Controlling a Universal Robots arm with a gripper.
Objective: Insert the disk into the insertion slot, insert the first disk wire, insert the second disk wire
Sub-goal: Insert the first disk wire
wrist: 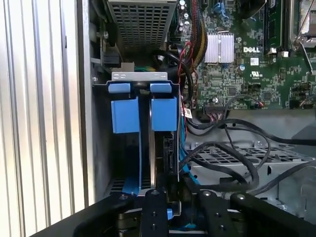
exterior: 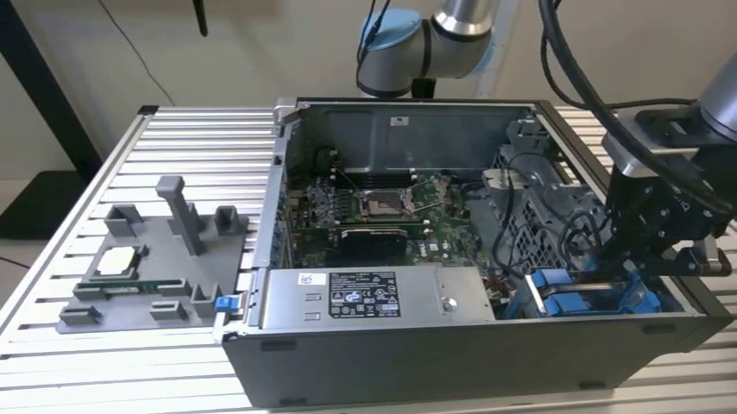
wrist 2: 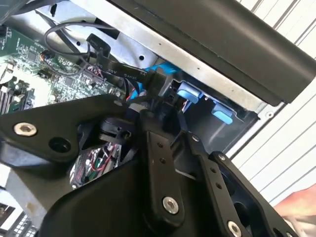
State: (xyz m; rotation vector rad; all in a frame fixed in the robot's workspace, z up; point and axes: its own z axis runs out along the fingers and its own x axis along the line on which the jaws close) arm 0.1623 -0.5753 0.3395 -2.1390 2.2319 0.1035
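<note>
The disk [wrist: 165,148] stands on edge inside the insertion slot [wrist: 139,76], and its blue carrier tab [wrist: 163,113] sits beside a second blue tab [wrist: 124,114]. In the exterior view the blue carriers [exterior: 570,300] lie in the case's near corner on the exterior view's right. My gripper [exterior: 614,274] is lowered into that corner, at the disk's end away from the tabs [wrist: 182,210]. In the second wrist view its fingers [wrist 2: 148,128] stand apart beside a black disk wire [wrist 2: 129,99]. The wire's plug is hidden behind the fingers.
The open computer case [exterior: 461,362] lies on a slatted metal table [exterior: 173,155]. The silver labelled power-supply box [exterior: 362,297] sits beside the drive corner, with the motherboard [exterior: 381,207] behind it. Loose black cables [wrist: 232,148] loop over a grey cage. A grey fixture tray [exterior: 150,276] lies on the exterior view's left.
</note>
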